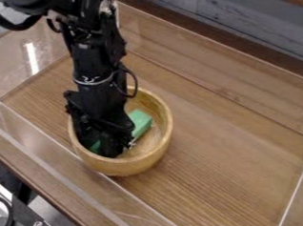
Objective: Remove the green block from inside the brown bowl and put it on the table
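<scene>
The brown bowl (155,149) sits on the table (227,176) left of centre, near the front acrylic wall. Inside it lies the green block (137,125), a bright green bar tilted across the bowl's floor; only its right half shows. My black gripper (107,138) points straight down into the bowl's left half and is shut on the near end of the green block. The fingertips and the block's lower end are hidden behind the gripper body and the bowl's rim.
Clear acrylic walls (37,166) ring the wood-grain tabletop. The black arm (88,35) rises from the bowl toward the upper left. Bare wood lies to the right of the bowl and behind it.
</scene>
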`<act>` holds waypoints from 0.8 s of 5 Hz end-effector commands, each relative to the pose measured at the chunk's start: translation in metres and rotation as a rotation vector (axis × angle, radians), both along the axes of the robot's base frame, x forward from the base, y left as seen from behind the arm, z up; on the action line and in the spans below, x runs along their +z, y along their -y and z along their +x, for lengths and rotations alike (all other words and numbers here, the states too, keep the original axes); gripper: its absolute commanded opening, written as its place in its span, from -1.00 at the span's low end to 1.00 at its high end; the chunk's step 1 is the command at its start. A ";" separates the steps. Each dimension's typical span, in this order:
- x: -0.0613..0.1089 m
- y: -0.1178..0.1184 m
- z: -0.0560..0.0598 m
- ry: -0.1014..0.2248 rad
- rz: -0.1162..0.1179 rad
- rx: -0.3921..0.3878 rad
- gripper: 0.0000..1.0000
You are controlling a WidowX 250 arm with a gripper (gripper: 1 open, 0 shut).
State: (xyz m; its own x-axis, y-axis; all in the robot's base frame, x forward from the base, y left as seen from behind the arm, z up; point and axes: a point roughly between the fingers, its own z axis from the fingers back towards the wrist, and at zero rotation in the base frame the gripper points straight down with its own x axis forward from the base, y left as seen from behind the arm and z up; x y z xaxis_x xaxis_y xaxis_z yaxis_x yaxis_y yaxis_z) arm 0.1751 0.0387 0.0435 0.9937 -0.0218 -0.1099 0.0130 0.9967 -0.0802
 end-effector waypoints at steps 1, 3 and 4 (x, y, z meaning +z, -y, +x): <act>0.006 0.003 0.000 -0.019 -0.013 0.007 -1.00; 0.014 0.008 0.002 -0.065 -0.043 0.026 -1.00; 0.018 0.011 0.003 -0.082 -0.057 0.036 -1.00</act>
State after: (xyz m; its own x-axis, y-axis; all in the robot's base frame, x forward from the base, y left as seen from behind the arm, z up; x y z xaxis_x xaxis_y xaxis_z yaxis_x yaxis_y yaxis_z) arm 0.1728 0.0279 0.0563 0.9779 0.0081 -0.2090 -0.0380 0.9895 -0.1391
